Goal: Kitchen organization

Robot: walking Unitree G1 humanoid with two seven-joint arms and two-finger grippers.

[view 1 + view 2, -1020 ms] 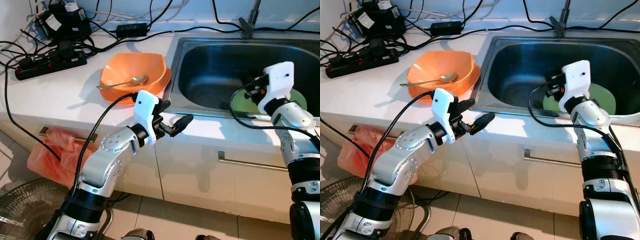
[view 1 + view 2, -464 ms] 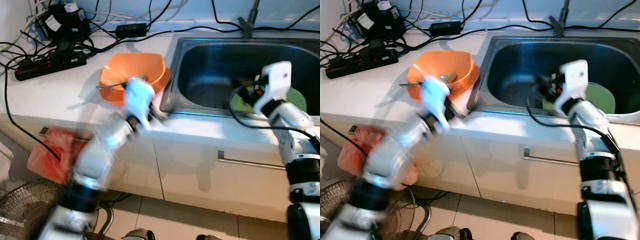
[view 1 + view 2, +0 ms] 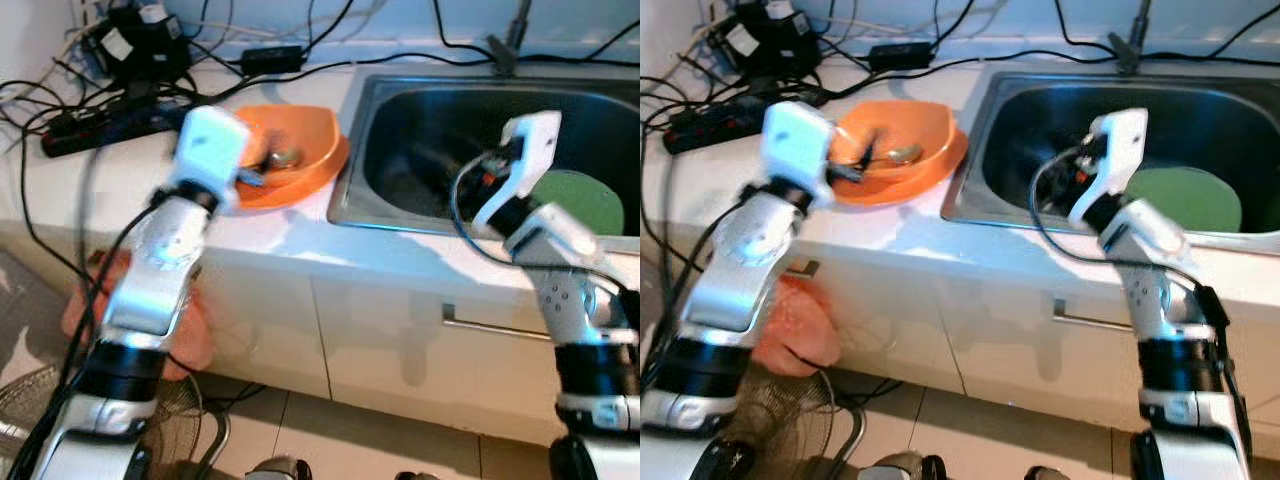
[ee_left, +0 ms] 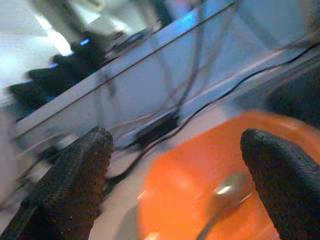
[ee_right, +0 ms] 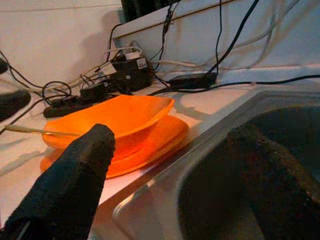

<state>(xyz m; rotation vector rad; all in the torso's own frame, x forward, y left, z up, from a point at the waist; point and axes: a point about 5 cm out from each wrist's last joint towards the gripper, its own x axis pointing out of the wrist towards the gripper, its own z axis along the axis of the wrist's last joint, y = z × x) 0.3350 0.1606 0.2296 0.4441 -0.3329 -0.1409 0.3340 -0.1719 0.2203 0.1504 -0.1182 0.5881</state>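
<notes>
White desk [image 3: 300, 235] runs across the scene, cabinet fronts below it, one with a metal handle [image 3: 495, 328]. Steel sink [image 3: 440, 125] set into the desk on the right, faucet base [image 3: 505, 50] at its back edge. Green plate [image 3: 572, 200] lies in the sink toward its right side. Orange bowl [image 3: 305, 150] sits on the desk just left of the sink rim, on what looks like a matching orange plate [image 5: 167, 137], with a metal spoon [image 3: 895, 155] resting inside, bowl end toward the sink. Black power strip [image 3: 75, 130], adapters and tangled cables lie along the back left of the desk. Pink plastic bag [image 3: 795, 335] hangs below the desk edge on the left, a fan [image 3: 785, 425] on the floor under it. Left arm is raised, left pincer [image 4: 177, 170] over the near left side of the orange bowl, fingers [image 4: 75, 175] spread wide with the spoon seen between them, touching nothing. Right pincer [image 5: 175, 165] is above the sink's front left part, pointing toward the bowl, fingers [image 5: 82, 167] spread apart, empty. Head views are blurred around the left arm.
</notes>
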